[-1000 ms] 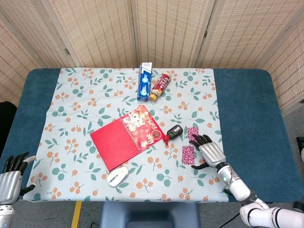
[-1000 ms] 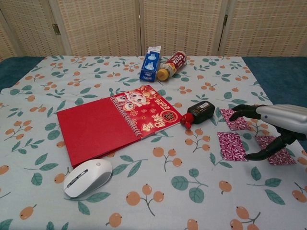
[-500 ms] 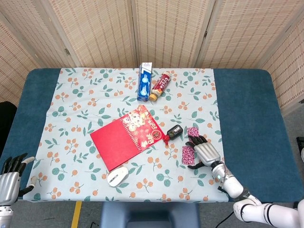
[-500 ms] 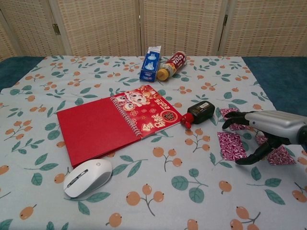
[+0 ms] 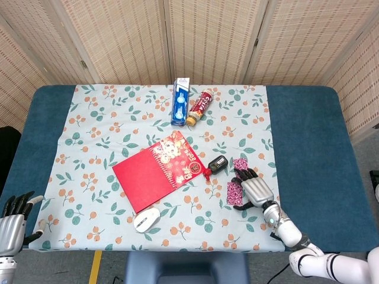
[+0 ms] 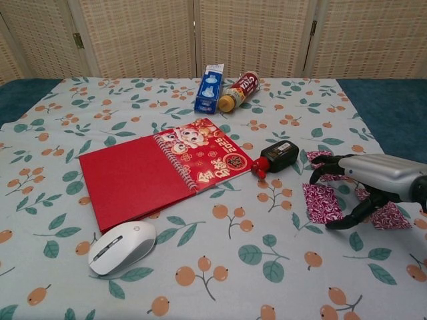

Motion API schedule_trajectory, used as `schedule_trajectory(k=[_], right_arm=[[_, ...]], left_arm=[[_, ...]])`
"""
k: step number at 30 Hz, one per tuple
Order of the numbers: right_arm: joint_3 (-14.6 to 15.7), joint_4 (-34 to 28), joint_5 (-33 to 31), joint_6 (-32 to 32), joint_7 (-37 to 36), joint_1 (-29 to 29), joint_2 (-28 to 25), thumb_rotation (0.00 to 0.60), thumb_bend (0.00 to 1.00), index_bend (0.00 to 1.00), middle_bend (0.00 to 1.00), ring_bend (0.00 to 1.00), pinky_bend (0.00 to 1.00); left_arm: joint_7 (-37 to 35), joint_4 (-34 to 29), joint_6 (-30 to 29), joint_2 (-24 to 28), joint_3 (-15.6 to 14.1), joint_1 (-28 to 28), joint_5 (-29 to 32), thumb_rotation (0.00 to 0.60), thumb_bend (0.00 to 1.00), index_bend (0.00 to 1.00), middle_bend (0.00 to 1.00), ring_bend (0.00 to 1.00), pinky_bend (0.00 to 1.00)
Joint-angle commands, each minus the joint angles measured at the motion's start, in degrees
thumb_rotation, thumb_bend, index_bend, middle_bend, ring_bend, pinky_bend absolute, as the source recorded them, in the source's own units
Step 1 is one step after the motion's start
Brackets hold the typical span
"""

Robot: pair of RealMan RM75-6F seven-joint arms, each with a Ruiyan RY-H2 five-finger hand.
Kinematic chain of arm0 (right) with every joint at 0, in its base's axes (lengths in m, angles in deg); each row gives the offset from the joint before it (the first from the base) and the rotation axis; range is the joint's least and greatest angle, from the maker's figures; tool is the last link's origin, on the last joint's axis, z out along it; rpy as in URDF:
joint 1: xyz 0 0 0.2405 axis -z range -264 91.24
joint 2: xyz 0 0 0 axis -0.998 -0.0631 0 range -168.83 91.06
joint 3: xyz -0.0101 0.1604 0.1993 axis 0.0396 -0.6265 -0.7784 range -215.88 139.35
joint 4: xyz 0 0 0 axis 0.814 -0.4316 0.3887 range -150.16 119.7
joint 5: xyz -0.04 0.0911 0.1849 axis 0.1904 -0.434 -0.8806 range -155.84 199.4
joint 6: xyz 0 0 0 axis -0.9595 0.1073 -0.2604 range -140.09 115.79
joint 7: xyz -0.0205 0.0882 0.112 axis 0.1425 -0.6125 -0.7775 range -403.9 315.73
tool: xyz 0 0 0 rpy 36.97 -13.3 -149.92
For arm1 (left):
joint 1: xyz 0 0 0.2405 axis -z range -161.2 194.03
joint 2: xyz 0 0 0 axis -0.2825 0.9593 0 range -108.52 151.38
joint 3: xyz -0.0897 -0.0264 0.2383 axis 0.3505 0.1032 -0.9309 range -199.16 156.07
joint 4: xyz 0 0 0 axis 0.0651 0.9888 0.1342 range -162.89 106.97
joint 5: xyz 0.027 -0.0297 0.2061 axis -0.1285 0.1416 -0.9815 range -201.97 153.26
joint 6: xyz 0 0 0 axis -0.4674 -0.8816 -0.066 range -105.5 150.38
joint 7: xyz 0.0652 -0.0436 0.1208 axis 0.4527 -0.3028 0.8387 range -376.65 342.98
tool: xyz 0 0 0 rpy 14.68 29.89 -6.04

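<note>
My right hand [image 5: 253,188] [image 6: 365,181] hovers low over the tablecloth at the front right, fingers spread and arched, holding nothing. Under and around it lie three magenta patterned squares: one [image 6: 320,203] [image 5: 233,190] just left of the thumb, one [image 6: 319,159] [image 5: 240,163] by the fingertips, and one [image 6: 388,217] partly hidden behind the hand. A black bottle with a red cap lies just left of the fingers. My left hand [image 5: 13,219] hangs off the table's front left corner, fingers apart and empty.
An open red spiral notebook [image 5: 155,170] [image 6: 157,175] lies mid-table, with a white mouse [image 5: 146,219] [image 6: 121,246] in front of it. A blue box [image 5: 180,102] [image 6: 209,88] and a red tube [image 5: 199,107] [image 6: 239,91] lie at the back. The floral cloth [image 5: 106,130] covers a blue table.
My right hand has come down slightly, so its fingers and thumb now arch closer over the nearest magenta square. The left hand has barely shifted.
</note>
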Motion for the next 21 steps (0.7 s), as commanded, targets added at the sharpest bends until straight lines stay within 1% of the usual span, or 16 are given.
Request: schedule_trajectory(k=[1, 14, 18, 21], right_arm=[[0.0, 0.4, 0.3, -0.4, 0.0, 0.1, 0.4, 0.393, 0.21, 0.22, 0.06, 0.0, 0.0], [0.5, 1.9, 1.4, -2.2, 1.1, 0.7, 2.1, 0.396, 0.21, 0.23, 0.07, 0.0, 0.0], [0.3, 2.5, 1.6, -2.8, 1.1, 0.9, 2.6, 0.412, 0.21, 0.25, 0.08, 0.0, 0.0], [0.3, 2.8, 1.9, -3.1, 1.2, 1.1, 2.9, 0.447, 0.2, 0.26, 0.09, 0.0, 0.0]], left_arm=[[-0.1, 0.1, 0.1, -0.1, 0.0, 0.0, 0.0, 0.6, 0.43, 0.24, 0.13, 0.13, 0.0], [-1.0, 1.0, -0.2, -0.4, -0.1, -0.1, -0.3, 0.6, 0.43, 0.24, 0.13, 0.13, 0.0], [-1.2, 1.3, -0.1, -0.5, -0.1, -0.2, -0.3, 0.6, 0.43, 0.24, 0.13, 0.13, 0.0], [-1.3, 1.4, -0.1, -0.6, -0.1, -0.1, -0.4, 0.6, 0.43, 0.23, 0.13, 0.13, 0.0]])
